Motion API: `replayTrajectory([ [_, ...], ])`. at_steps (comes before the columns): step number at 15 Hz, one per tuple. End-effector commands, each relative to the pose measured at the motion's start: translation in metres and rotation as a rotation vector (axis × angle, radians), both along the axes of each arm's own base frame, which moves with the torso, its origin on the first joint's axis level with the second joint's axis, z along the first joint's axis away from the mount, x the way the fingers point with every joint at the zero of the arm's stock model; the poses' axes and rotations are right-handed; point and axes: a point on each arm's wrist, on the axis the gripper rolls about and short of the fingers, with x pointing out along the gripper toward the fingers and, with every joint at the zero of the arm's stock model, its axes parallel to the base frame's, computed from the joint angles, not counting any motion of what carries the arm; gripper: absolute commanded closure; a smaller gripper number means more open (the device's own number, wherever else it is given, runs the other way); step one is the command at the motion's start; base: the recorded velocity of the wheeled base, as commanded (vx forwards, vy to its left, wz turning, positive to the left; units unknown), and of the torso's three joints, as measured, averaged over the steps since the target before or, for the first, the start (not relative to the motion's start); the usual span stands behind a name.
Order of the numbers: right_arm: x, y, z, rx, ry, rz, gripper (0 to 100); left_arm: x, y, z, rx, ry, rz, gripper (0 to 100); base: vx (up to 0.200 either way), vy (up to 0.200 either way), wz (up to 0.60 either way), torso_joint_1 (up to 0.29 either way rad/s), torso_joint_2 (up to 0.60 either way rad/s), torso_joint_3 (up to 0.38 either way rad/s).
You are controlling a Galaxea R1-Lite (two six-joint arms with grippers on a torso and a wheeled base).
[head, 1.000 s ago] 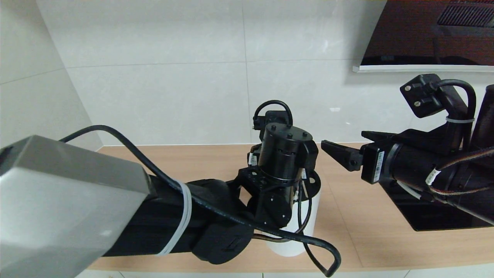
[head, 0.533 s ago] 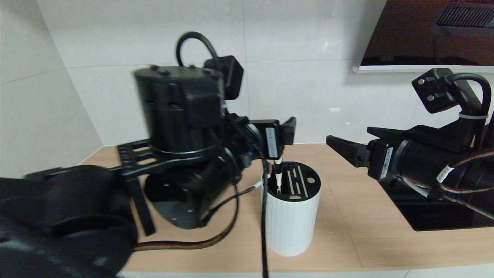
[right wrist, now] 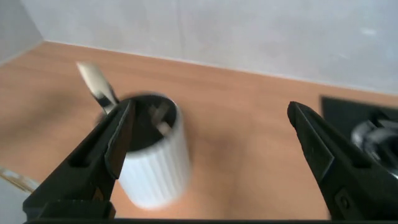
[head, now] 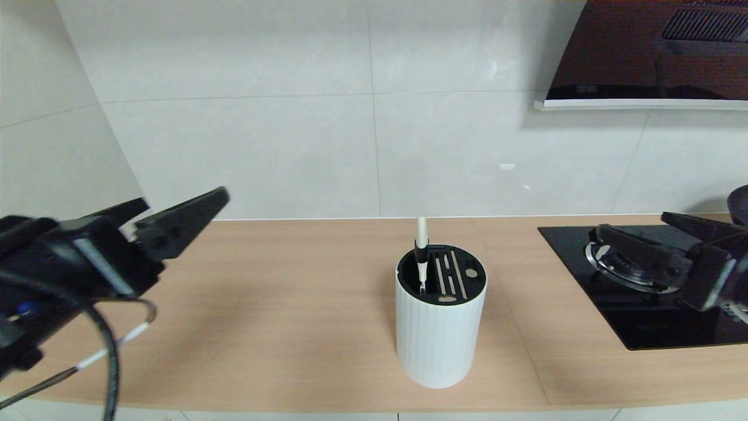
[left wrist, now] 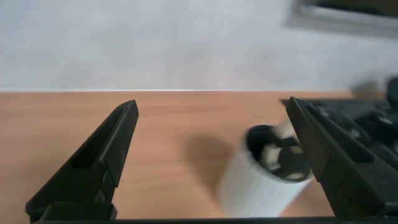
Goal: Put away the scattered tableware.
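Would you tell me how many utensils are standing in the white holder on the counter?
1. A white-handled utensil stands upright in a slot of the holder, on its left side. Shorter pieces may be hidden inside.

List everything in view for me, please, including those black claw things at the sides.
holder: one, white ribbed cylinder with a black slotted top, upright on the countertop near its front edge.
utensil: one, white handle with a black band, standing in a slot of the holder; its working end is hidden.
countertop: one, light wood, running along the wall.
cooktop: one, black glass with a metal burner ring, set into the countertop at the right.
range hood: one, dark, on the wall above the cooktop.
wall: white tiles, behind the countertop.
left gripper: one, black, open, above the countertop's left end.
right gripper: one, black, open, above the cooktop.
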Motion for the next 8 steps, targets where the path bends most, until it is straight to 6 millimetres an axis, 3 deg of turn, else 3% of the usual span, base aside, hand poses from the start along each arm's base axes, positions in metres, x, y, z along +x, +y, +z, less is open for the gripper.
replayTrajectory([
  [1, -0.055, -0.045, -0.022, 0.035, -0.084, -0.084, 0, -0.08, 0.062, -0.021, -0.038, -0.088, 0.084, 0, 0.0, 0.0, 0.0, 0.0, 0.0, 0.0],
  [2, -0.068, -0.051, -0.031, 0.034, -0.098, -0.107, 0, -0.092, 0.07, -0.027, -0.02, -0.084, 0.111, 0, 0.0, 0.0, 0.0, 0.0, 0.0, 0.0],
  [3, -0.098, -0.062, -0.044, 0.049, -0.144, -0.149, 0, -0.118, 0.085, -0.039, 0.011, -0.079, 0.187, 0, 0.0, 0.0, 0.0, 0.0, 0.0, 0.0],
  [5, -0.141, -0.074, -0.062, 0.056, -0.164, -0.166, 0, -0.147, 0.094, -0.052, 0.006, -0.112, 0.231, 0, 0.0, 0.0, 0.0, 0.0, 0.0, 0.0],
  [8, -0.172, -0.08, -0.072, 0.051, -0.166, -0.215, 0, -0.17, 0.096, -0.067, 0.017, -0.156, 0.317, 0, 0.0, 0.0, 0.0, 0.0, 0.0, 0.0],
])
